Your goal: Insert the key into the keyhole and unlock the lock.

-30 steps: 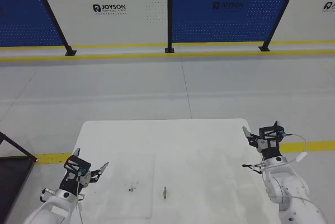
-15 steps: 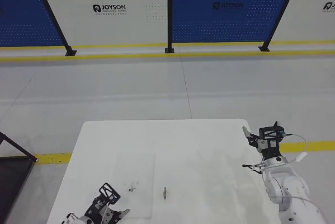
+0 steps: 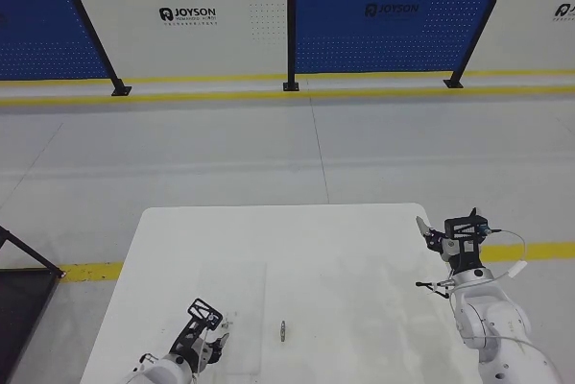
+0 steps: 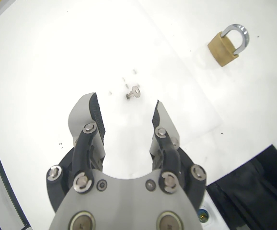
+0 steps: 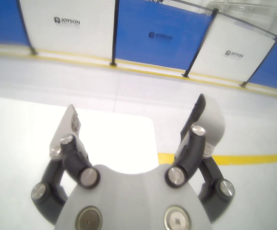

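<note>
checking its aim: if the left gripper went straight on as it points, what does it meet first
Probably the key on the table, just ahead of the left gripper; depth is unclear.

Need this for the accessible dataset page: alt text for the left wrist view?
The left gripper, jaws open, hovers over the white table with a small silver key lying just beyond its fingertips. A brass padlock with a silver shackle lies farther off on the same table, apart from the key.
</note>
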`<action>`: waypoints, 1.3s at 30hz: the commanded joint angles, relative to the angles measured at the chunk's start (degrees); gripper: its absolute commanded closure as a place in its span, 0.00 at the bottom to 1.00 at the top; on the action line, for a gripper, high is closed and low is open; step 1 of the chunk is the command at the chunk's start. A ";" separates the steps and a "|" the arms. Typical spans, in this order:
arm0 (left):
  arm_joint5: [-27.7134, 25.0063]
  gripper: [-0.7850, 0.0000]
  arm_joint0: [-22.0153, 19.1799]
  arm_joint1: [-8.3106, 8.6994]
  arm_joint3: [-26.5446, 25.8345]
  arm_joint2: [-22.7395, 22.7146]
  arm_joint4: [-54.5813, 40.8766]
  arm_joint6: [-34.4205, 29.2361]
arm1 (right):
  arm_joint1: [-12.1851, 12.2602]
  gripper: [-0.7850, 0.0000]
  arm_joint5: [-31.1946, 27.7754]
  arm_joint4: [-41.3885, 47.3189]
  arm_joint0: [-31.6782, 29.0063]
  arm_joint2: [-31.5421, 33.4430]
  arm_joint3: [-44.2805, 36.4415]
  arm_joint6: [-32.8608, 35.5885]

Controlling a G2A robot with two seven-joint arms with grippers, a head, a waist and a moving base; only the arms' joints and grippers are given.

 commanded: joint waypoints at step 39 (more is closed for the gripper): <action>5.53 1.00 -9.69 -0.57 8.89 7.77 5.19 -1.61 | 0.00 0.00 0.00 0.00 0.00 0.00 0.00 0.00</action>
